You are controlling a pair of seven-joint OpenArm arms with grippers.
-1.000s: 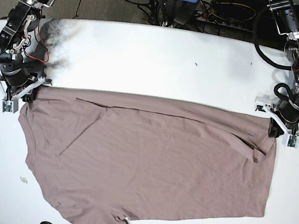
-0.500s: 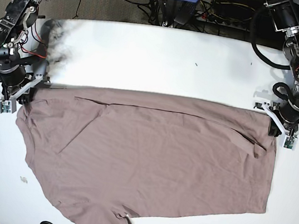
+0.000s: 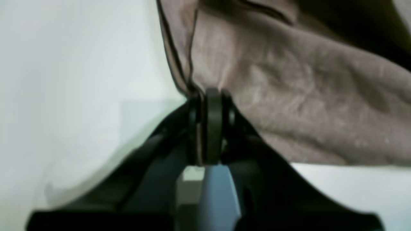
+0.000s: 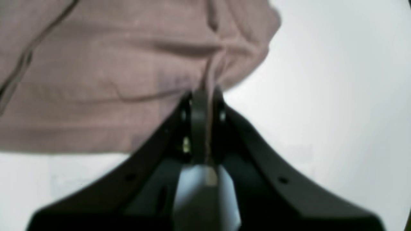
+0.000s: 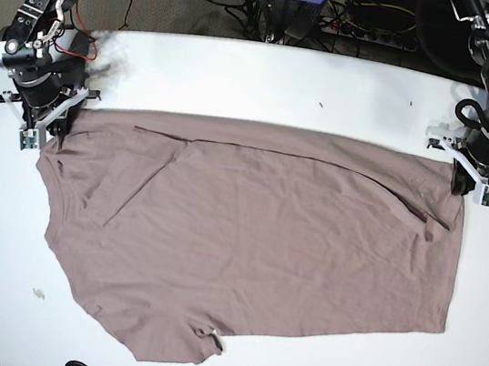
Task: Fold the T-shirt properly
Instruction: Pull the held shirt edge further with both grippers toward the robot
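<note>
Broadly, a white bench (image 5: 242, 77) is carrying a mauve-brown T-shirt (image 5: 245, 238), lying spread out flat.
Both far corners are being pinched: the left pincer (image 5: 457, 187) is clamping tight on one, the right pincer (image 5: 50, 128) is clamping tight on the other.

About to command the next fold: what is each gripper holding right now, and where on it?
Both hold the T-shirt at its far edge: left gripper and right gripper each pinch one corner.
</note>
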